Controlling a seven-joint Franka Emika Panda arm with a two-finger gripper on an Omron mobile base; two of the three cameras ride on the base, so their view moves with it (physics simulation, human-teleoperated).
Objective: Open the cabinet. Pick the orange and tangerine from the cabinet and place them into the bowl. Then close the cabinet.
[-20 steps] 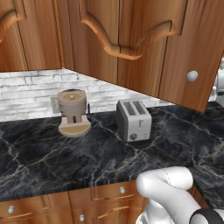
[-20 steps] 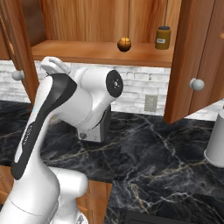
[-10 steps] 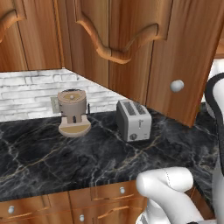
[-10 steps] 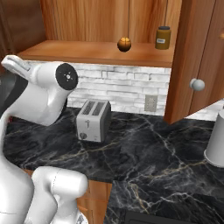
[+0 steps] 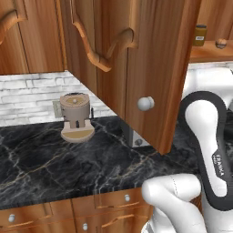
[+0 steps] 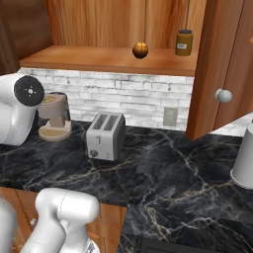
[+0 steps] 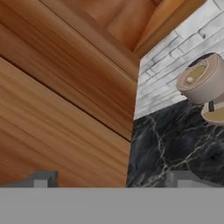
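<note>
End effector [image 7: 109, 179]: our two fingertips stand wide apart with nothing between them; the cabinet door's edge runs up between them, just ahead.
Cabinet door [image 5: 150, 68]: we see it swung out over the desk, its silver knob [image 5: 145, 103] facing the base. The wood grain ahead of the end effector is this door, so we judge we are beside it because the opening step is about finished.
Cabinet shelf [image 6: 99, 58]: now exposed, up and beyond the end effector, which is why the fruit can be reached next.
Fruit [image 6: 140, 49]: two round orange balls sit on the shelf, one on each side of a small jar [image 6: 184, 42]. We cannot tell which is the orange and which the tangerine.
Bowl: we cannot place it from here.
Desk [image 6: 163, 163]: black marble below the end effector, carrying a toaster [image 6: 105, 135] and a tan coffee machine [image 7: 202, 83], the latter ahead and to one side.
Next move, as we judge: lift clear of the door toward the shelf.
</note>
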